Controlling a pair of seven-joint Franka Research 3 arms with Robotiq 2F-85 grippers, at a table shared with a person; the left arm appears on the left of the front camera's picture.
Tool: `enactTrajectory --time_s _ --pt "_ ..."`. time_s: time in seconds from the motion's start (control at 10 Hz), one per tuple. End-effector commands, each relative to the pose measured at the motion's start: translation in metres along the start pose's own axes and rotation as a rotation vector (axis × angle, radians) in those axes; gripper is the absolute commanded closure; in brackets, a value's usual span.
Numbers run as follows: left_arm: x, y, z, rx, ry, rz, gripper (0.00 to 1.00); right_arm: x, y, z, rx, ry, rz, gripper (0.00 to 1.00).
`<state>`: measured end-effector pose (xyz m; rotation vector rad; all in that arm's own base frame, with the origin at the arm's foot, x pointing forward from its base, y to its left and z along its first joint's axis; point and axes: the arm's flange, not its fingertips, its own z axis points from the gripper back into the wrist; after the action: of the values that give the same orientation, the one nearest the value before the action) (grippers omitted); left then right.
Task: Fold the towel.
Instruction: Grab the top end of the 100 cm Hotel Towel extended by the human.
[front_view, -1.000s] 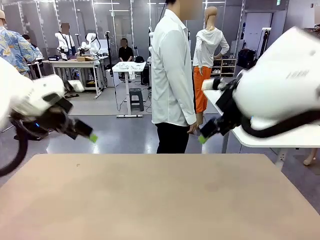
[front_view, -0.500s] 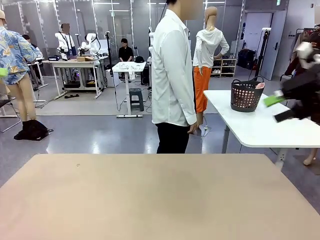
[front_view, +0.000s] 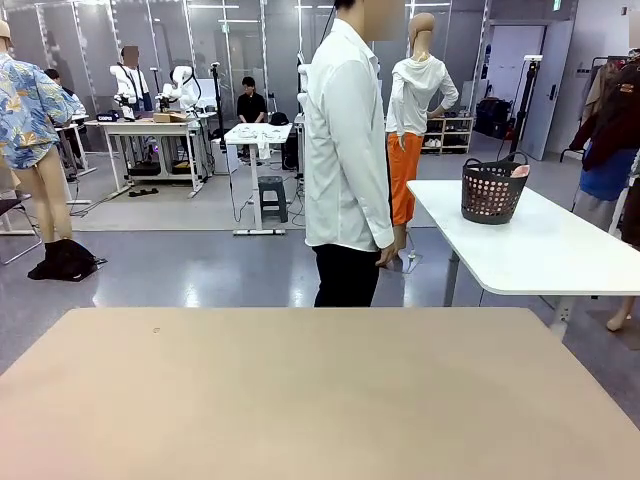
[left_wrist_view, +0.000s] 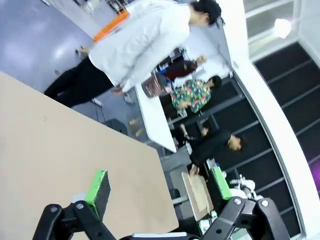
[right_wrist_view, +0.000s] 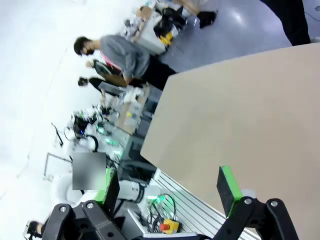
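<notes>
The left pincer (left_wrist_view: 158, 182) hangs above the tan tabletop (front_view: 320, 400) with its jaws spread wide and nothing between them. Only the green pads (left_wrist_view: 98, 187) and the black links under them rise from the bottom edge, and the far finger sits against a muddle of background gear. The right pincer (right_wrist_view: 169, 177) is spread just as wide and has hold of nothing. It looks over a corner of the tabletop, and its left finger is half lost against the cluttered benches behind.

A person (front_view: 345, 150) in a white shirt and dark trousers stands side-on just past the far edge, cut off at the top of the front view and below the thighs by the tabletop.

Well apart, on a white table (front_view: 530, 255) behind and to the right, stands a dark basket (front_view: 490, 192). A pinkish scrap at its rim looks like the towel (front_view: 519, 171), but it is too small to be sure, and the rest is hidden inside
</notes>
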<state>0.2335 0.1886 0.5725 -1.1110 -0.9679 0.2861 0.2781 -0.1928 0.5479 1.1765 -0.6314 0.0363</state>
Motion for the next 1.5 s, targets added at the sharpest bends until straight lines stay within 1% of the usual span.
enactTrajectory --time_s 0.0,0.1,0.3,0.4,0.5,1.4 --pt "-0.027 0.003 0.011 0.022 -0.036 -0.029 0.0 -0.02 -0.027 0.016 0.05 -0.086 -0.026 0.0" --pt "-0.03 0.003 0.024 0.036 -0.078 -0.038 0.0 -0.031 -0.035 0.027 0.06 -0.112 -0.031 0.0" --pt "-0.036 0.007 0.034 0.072 -0.128 -0.022 0.0 -0.037 -0.036 0.03 0.058 -0.115 -0.022 0.0" --pt "-0.037 0.006 0.029 0.076 -0.132 -0.012 0.0 -0.036 -0.034 0.028 0.052 -0.105 -0.011 0.0" --pt "0.0 0.003 0.047 0.076 -0.11 -0.006 0.0 -0.041 -0.041 0.038 0.047 -0.116 -0.056 0.0" --pt "0.0 0.003 0.047 0.076 -0.11 -0.006 0.0 -0.041 -0.041 0.038 0.047 -0.116 -0.056 0.0"
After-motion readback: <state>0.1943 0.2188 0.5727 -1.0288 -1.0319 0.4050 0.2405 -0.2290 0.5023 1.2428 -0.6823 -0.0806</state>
